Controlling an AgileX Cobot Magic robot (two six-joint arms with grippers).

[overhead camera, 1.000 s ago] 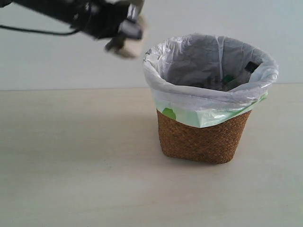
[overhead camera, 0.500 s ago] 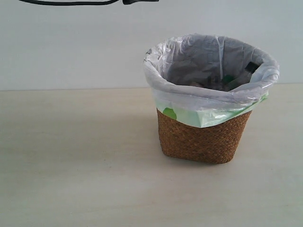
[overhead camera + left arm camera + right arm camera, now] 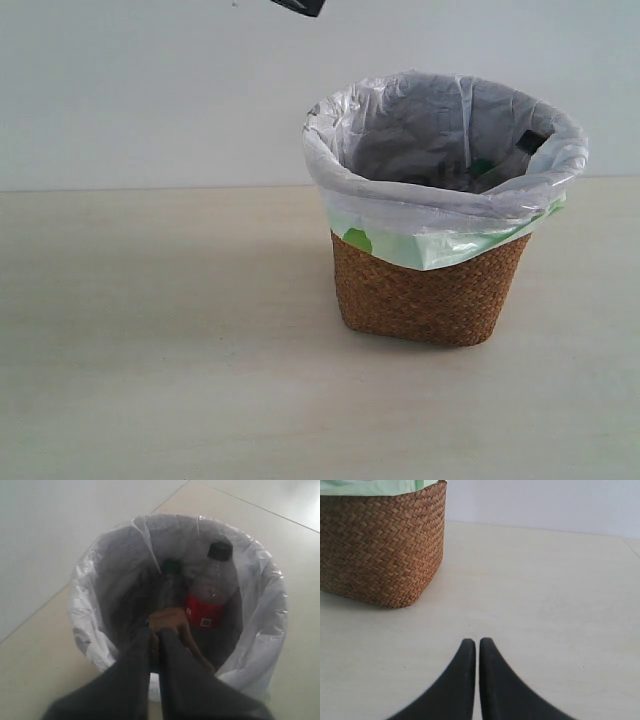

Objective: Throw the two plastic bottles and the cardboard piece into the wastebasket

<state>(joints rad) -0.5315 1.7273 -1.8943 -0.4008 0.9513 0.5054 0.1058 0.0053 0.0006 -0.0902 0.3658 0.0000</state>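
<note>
Our left claw [image 3: 155, 631] is shut and empty, over the single wastebasket [image 3: 80, 605]; in it we count the one cardboard piece and two bottles, the green-capped bottle [image 3: 171, 582] beside the red-labelled bottle [image 3: 207, 600]. Only this wrist view shows them whole; the exterior view catches mere scraps above the rim. Our right claw [image 3: 474, 642], fingers pressed together and empty, has the wicker wall ahead, not touching.

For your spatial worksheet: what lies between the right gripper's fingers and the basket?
Nothing: in the right wrist view only bare table separates the right gripper from the basket.
</note>
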